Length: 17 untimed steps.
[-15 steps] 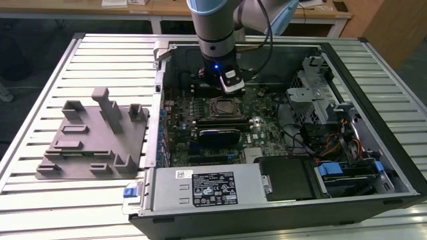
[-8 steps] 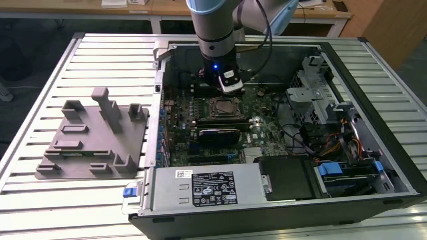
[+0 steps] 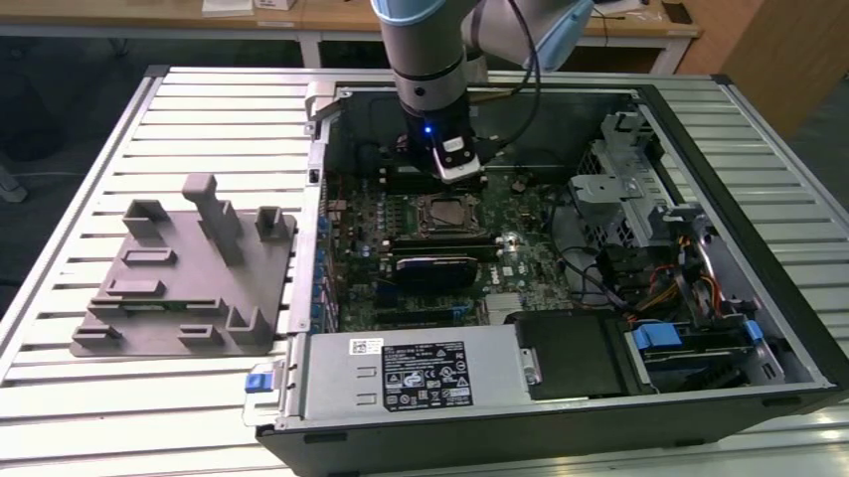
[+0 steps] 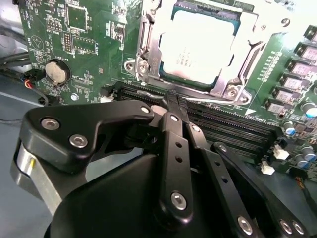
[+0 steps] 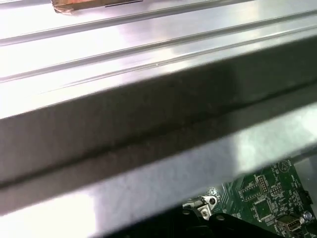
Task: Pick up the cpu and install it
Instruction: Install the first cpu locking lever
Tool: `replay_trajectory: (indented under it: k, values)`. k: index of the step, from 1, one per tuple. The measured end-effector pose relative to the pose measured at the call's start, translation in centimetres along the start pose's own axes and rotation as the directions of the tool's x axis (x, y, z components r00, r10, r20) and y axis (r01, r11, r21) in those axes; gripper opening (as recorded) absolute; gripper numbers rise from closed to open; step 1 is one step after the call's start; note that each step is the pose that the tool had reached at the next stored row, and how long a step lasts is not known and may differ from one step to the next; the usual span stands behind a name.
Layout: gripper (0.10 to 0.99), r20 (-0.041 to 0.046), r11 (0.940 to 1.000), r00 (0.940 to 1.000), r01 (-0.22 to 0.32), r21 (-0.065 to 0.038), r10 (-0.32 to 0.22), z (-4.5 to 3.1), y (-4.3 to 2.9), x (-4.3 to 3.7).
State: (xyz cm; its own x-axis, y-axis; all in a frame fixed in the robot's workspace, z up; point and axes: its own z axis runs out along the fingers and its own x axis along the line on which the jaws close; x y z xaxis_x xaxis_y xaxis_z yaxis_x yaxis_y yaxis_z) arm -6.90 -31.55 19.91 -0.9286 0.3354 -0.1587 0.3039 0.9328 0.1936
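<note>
one cpu [image 4: 198, 47] seated in socket frame [image 4: 148, 59], pincer [image 4: 176, 101] tips hidden

Silver cpu [image 4: 198, 47], green motherboard [image 4: 79, 44], grey tray [image 3: 186, 283].

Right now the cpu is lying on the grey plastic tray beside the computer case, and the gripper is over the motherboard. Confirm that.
Not quite. The cpu is not on the grey plastic tray; it sits in the motherboard socket frame, as the second wrist view shows. The gripper is over the motherboard, as you said.
</note>
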Motion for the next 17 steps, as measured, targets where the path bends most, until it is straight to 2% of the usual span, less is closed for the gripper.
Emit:
replay_trajectory:
  k: [11, 17]
  values:
    - [0.106, 0.0080, 0.9997, 0.9998, -0.018, 0.015, 0.018, 0.52, -0.08, 0.10]
    - [0.106, 0.0096, 0.9995, 0.9997, -0.025, 0.018, 0.025, 0.80, -0.15, 0.15]
